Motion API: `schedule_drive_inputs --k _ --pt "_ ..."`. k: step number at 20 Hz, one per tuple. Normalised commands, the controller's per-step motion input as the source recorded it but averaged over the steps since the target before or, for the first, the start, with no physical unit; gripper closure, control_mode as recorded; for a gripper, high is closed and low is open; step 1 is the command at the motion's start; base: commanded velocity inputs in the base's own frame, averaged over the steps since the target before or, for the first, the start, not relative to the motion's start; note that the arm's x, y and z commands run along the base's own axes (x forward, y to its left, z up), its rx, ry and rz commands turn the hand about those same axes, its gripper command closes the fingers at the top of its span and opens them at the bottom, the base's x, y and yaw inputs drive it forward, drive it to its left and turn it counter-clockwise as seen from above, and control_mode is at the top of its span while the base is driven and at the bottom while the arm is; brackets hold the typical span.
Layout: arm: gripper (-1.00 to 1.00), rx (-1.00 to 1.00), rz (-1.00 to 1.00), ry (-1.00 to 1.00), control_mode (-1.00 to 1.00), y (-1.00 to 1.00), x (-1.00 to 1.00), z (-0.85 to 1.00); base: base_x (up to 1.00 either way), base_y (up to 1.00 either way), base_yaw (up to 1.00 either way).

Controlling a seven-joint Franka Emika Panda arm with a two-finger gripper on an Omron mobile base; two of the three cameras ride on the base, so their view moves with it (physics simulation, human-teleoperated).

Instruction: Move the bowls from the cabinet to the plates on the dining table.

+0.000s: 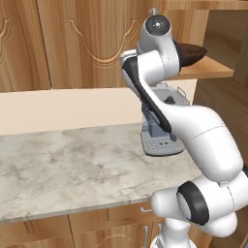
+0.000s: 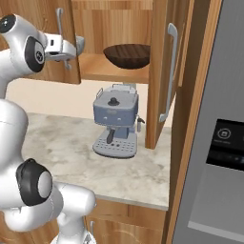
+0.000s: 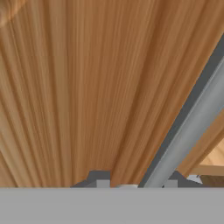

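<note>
The wooden cabinet [image 2: 114,24] stands open above the counter. A dark brown bowl [image 2: 127,55] sits on its shelf; in the left base view the bowl [image 1: 193,52] pokes out from behind my arm. My gripper [image 2: 78,46] is up at the left door's silver bar handle [image 2: 59,21]. In the hand view the handle [image 3: 192,127] runs diagonally across the door's wood grain and passes between my fingertips, with the gripper [image 3: 136,183] still open around it. The plates and the dining table are out of view.
A grey coffee machine [image 2: 116,119] stands on the marble counter [image 2: 71,157] right under the shelf. The cabinet's right door [image 2: 159,57] is swung out, its handle [image 2: 170,71] facing me. A tall grey appliance [image 2: 214,143] walls off the right side.
</note>
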Motion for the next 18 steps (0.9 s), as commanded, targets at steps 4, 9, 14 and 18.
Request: schedule_drive_inputs --k 4,9,14,18 --pt "1.0 0.0 0.0 0.0 -1.0 1.0 -1.0 0.0 0.0 0.0 0.0" --pt "1.0 0.02 0.0 0.0 -1.0 1.0 -1.0 0.01 0.0 0.0 0.0" --pt "-1.0 0.12 0.0 -0.01 -1.0 0.64 -1.0 0.21 0.0 0.0 0.0" --pt "-1.0 0.24 -0.11 -0.04 -1.0 -0.2 -1.0 0.35 0.0 0.0 0.0"
